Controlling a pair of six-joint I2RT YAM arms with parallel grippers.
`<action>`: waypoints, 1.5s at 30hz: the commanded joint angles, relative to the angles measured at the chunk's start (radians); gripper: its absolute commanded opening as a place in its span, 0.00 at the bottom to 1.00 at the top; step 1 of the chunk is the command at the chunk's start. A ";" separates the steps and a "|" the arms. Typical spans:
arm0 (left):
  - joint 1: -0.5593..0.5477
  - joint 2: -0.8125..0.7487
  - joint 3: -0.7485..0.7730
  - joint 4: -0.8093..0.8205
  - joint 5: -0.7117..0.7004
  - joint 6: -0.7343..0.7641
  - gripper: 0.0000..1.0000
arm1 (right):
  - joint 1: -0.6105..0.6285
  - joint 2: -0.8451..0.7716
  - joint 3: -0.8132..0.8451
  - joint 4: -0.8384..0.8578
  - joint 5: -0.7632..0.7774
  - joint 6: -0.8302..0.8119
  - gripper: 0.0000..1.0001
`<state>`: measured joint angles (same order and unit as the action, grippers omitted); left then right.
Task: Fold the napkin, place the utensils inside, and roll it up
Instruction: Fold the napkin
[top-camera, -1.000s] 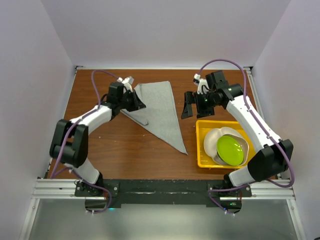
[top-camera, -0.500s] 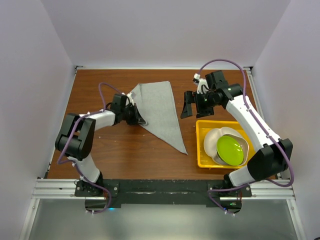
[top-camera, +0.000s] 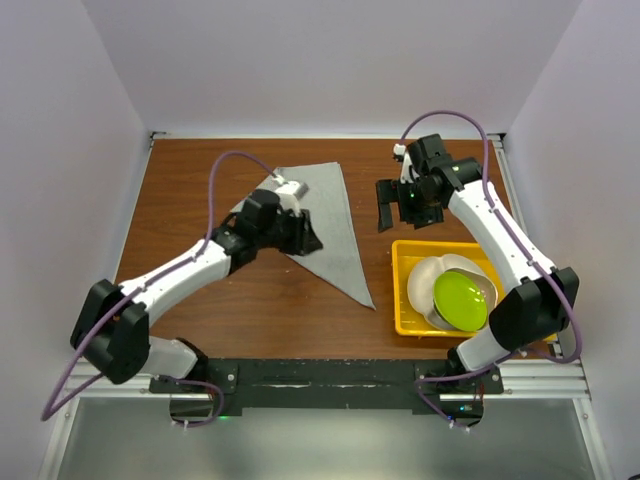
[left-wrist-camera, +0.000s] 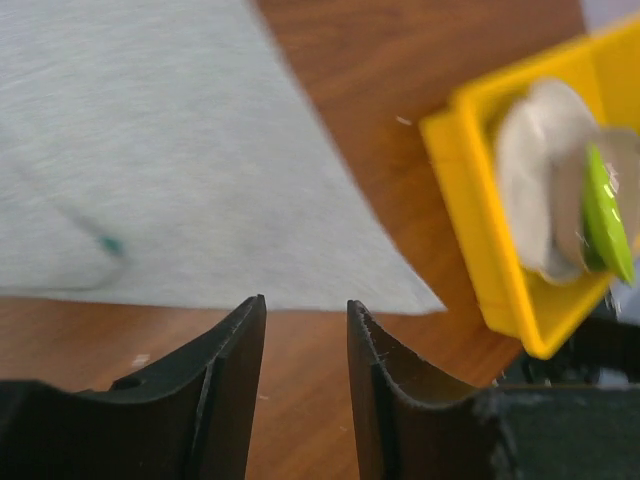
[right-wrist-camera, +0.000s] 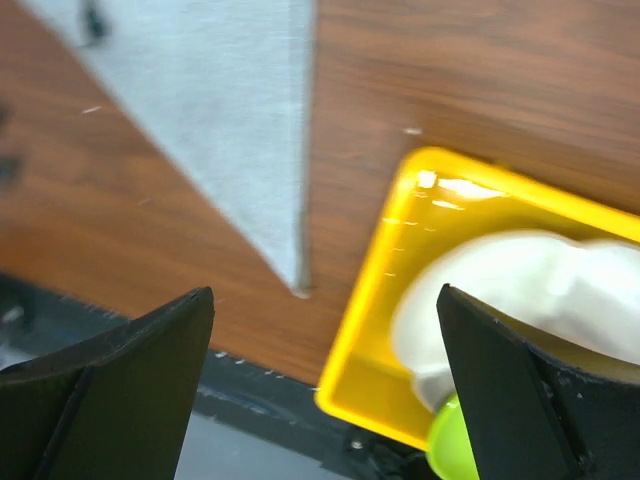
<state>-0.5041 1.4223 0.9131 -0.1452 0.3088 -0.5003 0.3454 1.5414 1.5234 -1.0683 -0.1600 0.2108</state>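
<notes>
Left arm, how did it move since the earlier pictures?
The left end effector swung rightward, from the napkin's left edge to over the cloth. The right end effector shifted slightly right. The napkin and yellow tray stayed put.

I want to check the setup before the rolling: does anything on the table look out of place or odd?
One thing: no spoon shows in any view. The napkin lies flat as a folded triangle, with a small teal speck on it, too blurred to identify. The yellow tray looks tidy.
</notes>
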 joint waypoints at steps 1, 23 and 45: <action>-0.233 -0.040 -0.002 -0.001 -0.129 0.095 0.43 | -0.006 -0.004 0.055 -0.065 0.255 0.018 0.98; -0.642 0.299 0.105 0.222 -0.306 0.423 0.45 | -0.029 -0.190 0.144 -0.196 0.205 0.119 0.98; -0.651 0.466 0.164 0.217 -0.339 0.454 0.47 | -0.039 -0.205 0.116 -0.179 0.163 0.102 0.98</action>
<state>-1.1469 1.8652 1.0431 0.0357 -0.0151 -0.0559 0.3130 1.3590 1.6493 -1.2568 0.0273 0.3145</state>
